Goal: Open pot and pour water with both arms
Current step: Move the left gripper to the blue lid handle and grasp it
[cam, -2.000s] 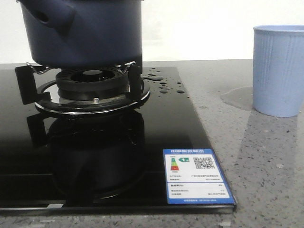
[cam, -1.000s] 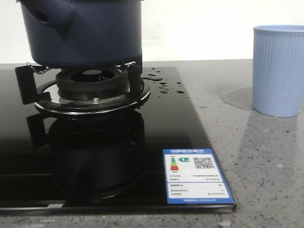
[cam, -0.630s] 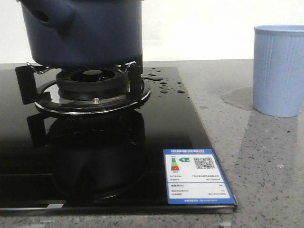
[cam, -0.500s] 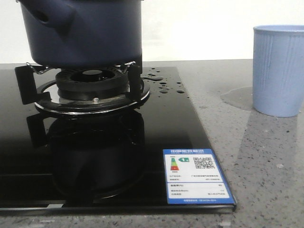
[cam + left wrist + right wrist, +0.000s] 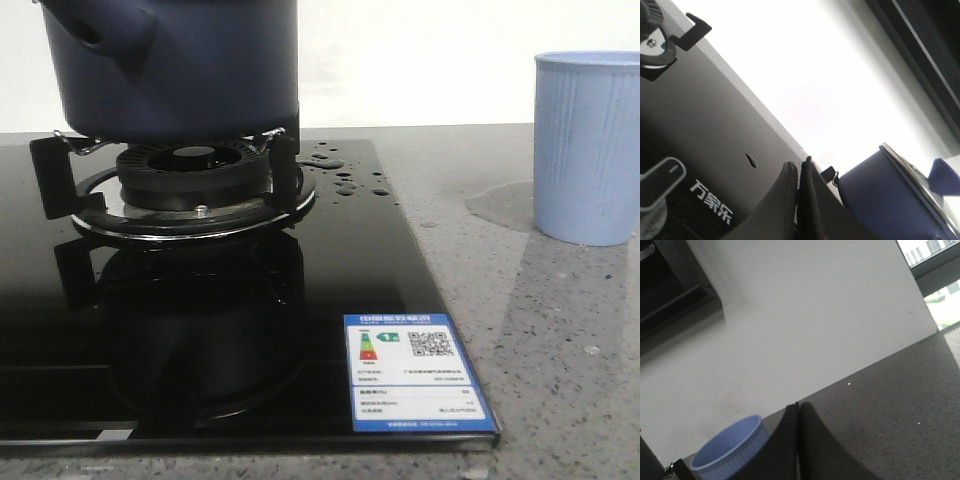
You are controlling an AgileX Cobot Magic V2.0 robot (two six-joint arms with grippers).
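Left gripper (image 5: 799, 172) closed, clear of pot (image 5: 880, 200); cup (image 5: 587, 148) apart.

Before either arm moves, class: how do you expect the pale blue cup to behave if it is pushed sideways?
The cup stands upright, taller than wide, so a push near the rim would probably tip it. A puddle lies at its base, so a low push may make it slide. It looks like thin plastic, likely light, though the views do not show whether it holds anything.

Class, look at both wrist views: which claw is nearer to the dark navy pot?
Left. The left claw, shut, has the pot close beside it. The right claw, also shut, is over by the pale blue cup.
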